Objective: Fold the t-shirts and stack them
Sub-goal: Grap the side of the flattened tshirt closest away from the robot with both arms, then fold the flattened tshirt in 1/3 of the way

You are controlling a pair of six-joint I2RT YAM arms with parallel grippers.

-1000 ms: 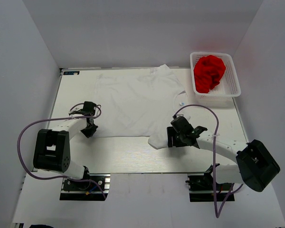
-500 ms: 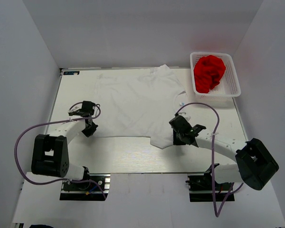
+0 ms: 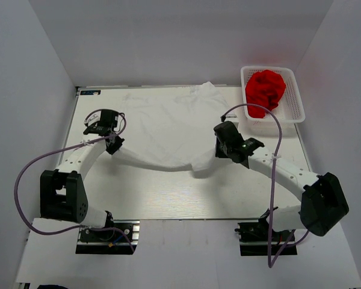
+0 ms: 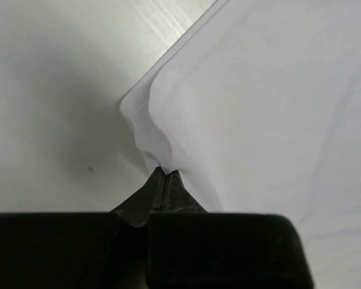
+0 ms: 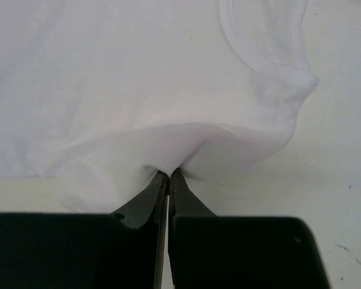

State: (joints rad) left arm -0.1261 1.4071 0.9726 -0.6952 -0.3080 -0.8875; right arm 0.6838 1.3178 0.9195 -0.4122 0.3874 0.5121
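Plain white cloth t-shirt (image 3: 168, 123), table centre: left gripper (image 4: 165, 174) pinches its eight-o'clock corner, right gripper (image 5: 169, 174) its four-o'clock fold. Crumpled bright red t-shirt (image 3: 265, 90) lies in the white plastic lattice basket (image 3: 277, 123), two o'clock.

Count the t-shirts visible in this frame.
2. A plain white cloth t-shirt lies spread on the table, its near edge pinched by the left gripper and right gripper. A bright red cloth t-shirt sits bunched in the white plastic lattice basket; more may hide beneath it.
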